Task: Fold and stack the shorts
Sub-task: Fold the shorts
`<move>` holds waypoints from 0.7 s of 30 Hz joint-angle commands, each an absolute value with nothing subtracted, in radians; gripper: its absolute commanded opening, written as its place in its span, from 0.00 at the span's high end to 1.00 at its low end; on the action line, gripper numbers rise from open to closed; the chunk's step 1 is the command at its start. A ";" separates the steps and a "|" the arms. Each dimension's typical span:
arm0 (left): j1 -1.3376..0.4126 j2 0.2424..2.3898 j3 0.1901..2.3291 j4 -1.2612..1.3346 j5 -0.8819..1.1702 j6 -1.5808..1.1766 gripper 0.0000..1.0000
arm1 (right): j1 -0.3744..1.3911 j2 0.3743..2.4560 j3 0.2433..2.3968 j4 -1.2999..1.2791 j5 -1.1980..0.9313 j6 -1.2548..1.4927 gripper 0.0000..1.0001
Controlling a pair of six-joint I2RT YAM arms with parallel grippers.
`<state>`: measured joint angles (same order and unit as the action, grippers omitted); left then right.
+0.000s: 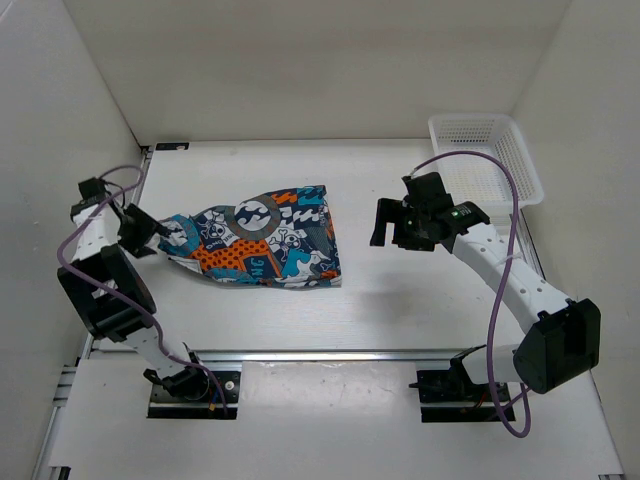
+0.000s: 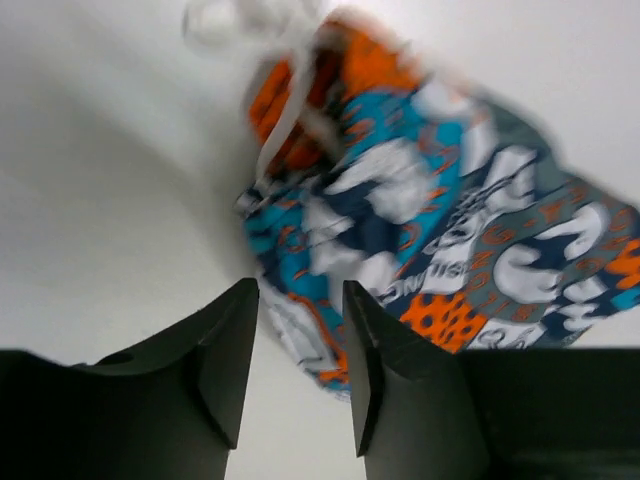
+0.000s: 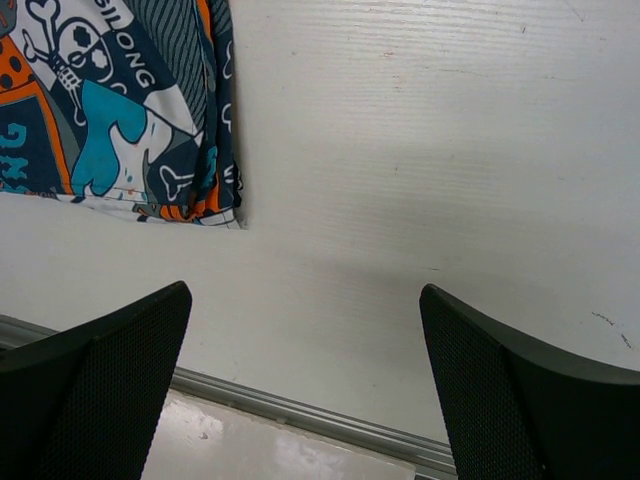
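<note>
Left claw [image 2: 300, 320] and right claw [image 3: 305, 310] flank one shorts [image 1: 265, 238]; one basket [image 1: 520, 150] beyond.

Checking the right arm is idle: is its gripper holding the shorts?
No, the right gripper hangs open above the table, apart from the shorts.

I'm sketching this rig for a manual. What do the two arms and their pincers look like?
The left arm and right arm are white tubes with black joints, each trailed by a loose purple cable. A green light shows on the right wrist. The left pincer and right pincer each have two black wedge-shaped fingers; the right's inner faces look finely dotted.
</note>
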<state>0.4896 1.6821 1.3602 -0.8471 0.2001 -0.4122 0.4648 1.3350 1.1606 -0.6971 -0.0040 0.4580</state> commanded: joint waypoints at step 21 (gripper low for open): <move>0.479 1.917 1.273 -0.661 0.212 -0.482 0.24 | 0.460 1.325 1.143 -0.678 -0.032 0.426 0.00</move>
